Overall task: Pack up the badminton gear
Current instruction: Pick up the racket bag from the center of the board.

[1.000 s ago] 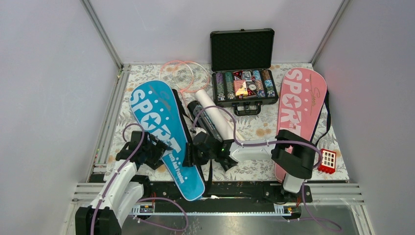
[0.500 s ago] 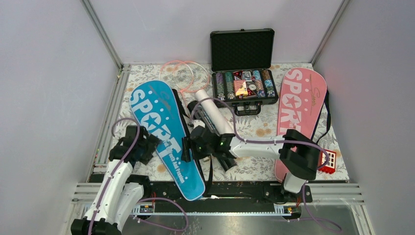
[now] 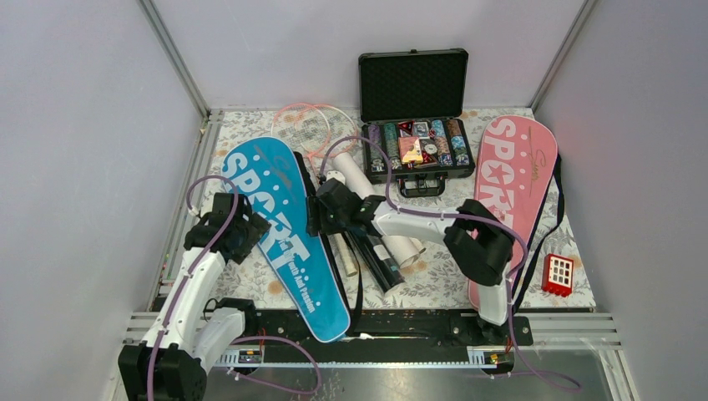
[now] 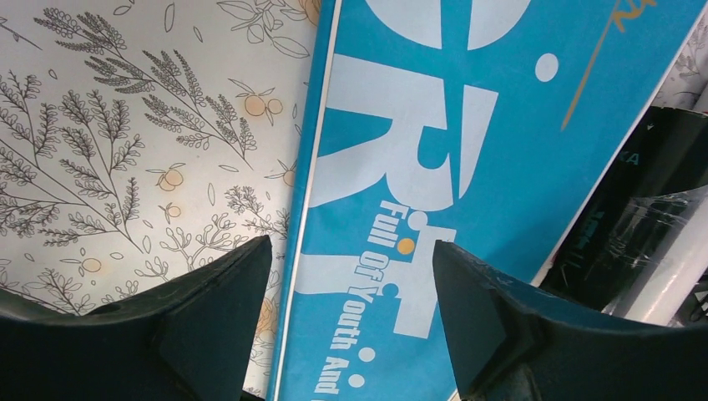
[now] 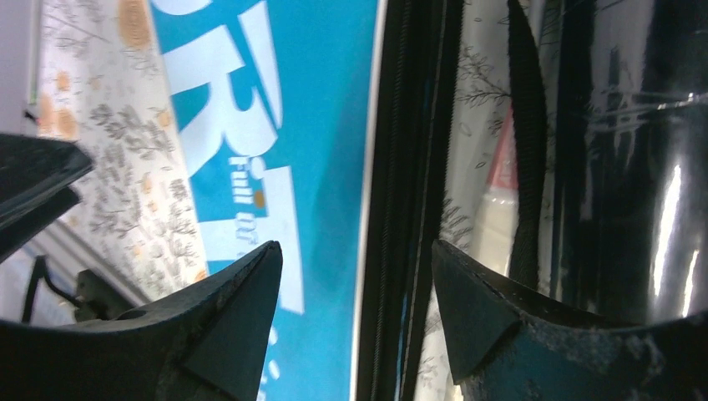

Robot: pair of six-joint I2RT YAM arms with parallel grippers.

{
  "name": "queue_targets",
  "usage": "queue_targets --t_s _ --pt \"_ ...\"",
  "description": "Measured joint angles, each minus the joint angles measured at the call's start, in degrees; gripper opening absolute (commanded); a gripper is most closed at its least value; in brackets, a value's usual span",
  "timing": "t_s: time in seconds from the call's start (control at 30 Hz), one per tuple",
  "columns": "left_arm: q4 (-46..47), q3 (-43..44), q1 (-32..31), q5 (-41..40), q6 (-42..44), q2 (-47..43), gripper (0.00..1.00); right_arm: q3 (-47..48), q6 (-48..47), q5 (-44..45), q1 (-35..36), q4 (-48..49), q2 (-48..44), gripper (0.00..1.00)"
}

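The left hand (image 4: 351, 251) hovered over the left edge of the blue cover (image 3: 282, 230). Its fingers were spread wide and held nothing. The right hand (image 5: 357, 251) hovered over the right edge of the same cover, above the black zip border (image 5: 409, 167). Its fingers also stood wide apart and were empty.

The blue cover lay flat on the desk (image 3: 442, 219), left of centre. Its wide end pointed to the far side and its narrow end reached past the near edge of the floral surface. A white tube (image 3: 357, 174) and a dark tube (image 3: 382, 269) lay side by side just right of the blue cover, partly hidden under the right arm. A pink racket (image 3: 305, 125) lay at the far left, behind the wide end of the blue cover. The pink cover (image 3: 511, 180) lay along the right side, well apart from both hands.

An open case of poker chips (image 3: 415, 142) stood at the far centre. A small red block (image 3: 557, 273) sat beside the narrow end of the pink cover.
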Motion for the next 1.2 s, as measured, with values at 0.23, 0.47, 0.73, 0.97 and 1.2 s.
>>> queue_targets --t_s 0.23,0.47,0.73,0.97,1.2 --pt "0.37 0.0 0.35 0.07 0.92 0.5 0.76 4.46 -2.73 -0.7 -0.79 -0.83 7.17 0.71" --pt "0.7 1.14 0.81 -0.11 0.92 2.47 0.76 4.98 -4.85 -4.57 -0.83 1.31 9.62 0.29" --pt "-3.72 16.48 4.0 -0.98 1.57 9.4 0.76 5.51 -9.66 -7.41 -1.03 1.62 7.85 0.0" --pt "-8.31 39.54 8.41 -1.75 2.03 17.38 0.77 5.92 -16.0 -6.69 0.09 -5.84 -3.93 0.0" --pt "-10.82 57.18 9.84 -1.55 2.05 25.75 0.79 11.26 -27.52 4.57 7.98 -15.56 -9.75 0.0"
